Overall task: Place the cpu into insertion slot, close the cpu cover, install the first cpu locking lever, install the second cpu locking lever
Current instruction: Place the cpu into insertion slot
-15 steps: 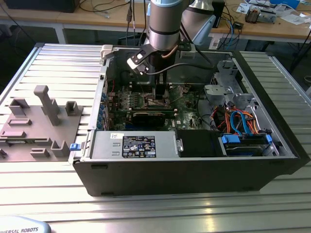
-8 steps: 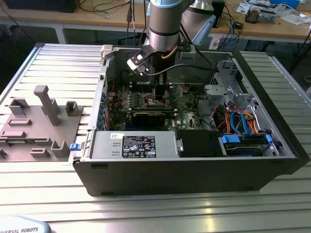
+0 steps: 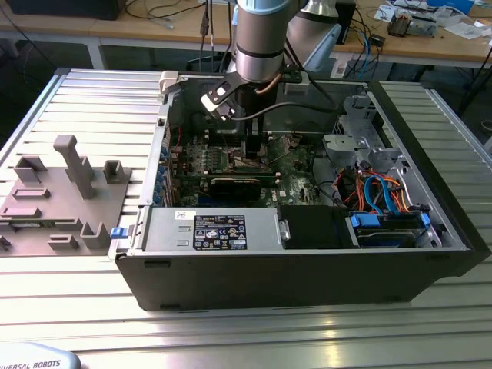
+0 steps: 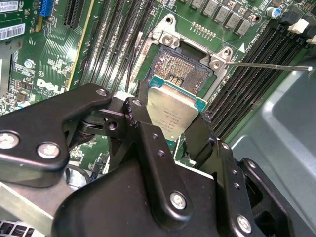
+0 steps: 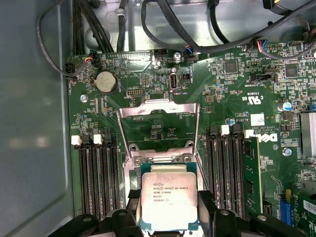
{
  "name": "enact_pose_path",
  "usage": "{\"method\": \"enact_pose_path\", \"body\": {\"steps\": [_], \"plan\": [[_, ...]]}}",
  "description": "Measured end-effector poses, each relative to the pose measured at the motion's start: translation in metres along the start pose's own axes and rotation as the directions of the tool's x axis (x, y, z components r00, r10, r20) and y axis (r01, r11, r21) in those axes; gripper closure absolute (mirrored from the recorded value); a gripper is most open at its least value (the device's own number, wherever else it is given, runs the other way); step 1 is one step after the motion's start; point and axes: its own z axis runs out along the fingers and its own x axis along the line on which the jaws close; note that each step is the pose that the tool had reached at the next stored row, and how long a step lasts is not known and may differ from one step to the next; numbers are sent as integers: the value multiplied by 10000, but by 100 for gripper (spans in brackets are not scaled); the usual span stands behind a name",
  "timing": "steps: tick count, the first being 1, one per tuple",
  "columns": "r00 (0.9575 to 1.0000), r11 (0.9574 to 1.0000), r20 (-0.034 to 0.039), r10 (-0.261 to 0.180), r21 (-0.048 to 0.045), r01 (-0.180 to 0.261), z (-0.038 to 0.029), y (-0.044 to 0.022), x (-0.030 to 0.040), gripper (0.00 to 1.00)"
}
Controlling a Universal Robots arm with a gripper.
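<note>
Clearly the first step is in hand: the tool (image 5: 169, 205) grips the cpu (image 4: 173, 114) by opposite edges, poised partly over the insertion slot (image 4: 180, 73), with the cpu cover (image 5: 158, 109) swung open. Seating likely calls for a level, squarely aligned descent.

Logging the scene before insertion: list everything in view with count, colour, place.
Open metal computer case: one, black, on the ribbed aluminium table.
Printed-circuit motherboard: one, green, inside the case.
Square metal-rimmed insertion slot: one, dark, on the motherboard.
Thin metal cpu cover frame: one, silvery, swung open at the slot's edge.
Small flat square metal-topped cpu: one, silvery-grey, held over the slot.
Moulded plastic fixture: one, grey, exterior view's left.
Robot arm: one, grey, over the case.
Hand: one, black, shut on the cpu.
</note>
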Motion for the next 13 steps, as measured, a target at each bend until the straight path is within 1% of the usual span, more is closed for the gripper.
{"method": "enact_pose_path", "body": {"steps": [4,6,13], "plan": [[10000,10000,0,0,0,0,5,0,0,46],[10000,10000,0,0,0,0,35,-1,-1,46],[10000,10000,0,0,1,0,48,-1,-1,46]]}}
